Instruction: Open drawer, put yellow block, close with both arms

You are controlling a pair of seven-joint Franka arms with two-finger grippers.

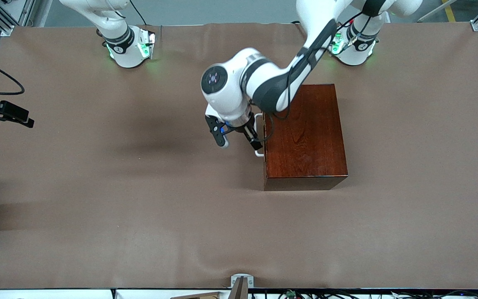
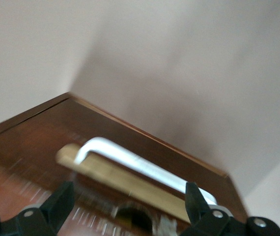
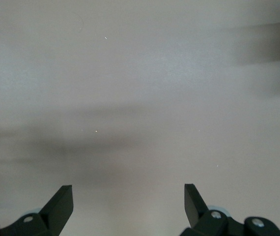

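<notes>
Mahogany box (image 1: 305, 135), glossy, stands toward your left arm's end of the brown-covered table (image 1: 98, 187); its long axis runs toward the front camera. Drawer (image 2: 42, 142) sits shut, front facing the right arm's end, contents hidden. White U-shaped handle (image 1: 258, 135) runs along that front. Your left gripper (image 1: 252, 135) is moving above the handle, fingers apart. Right gripper (image 3: 128, 206) waits over bare table, fingers apart.
</notes>
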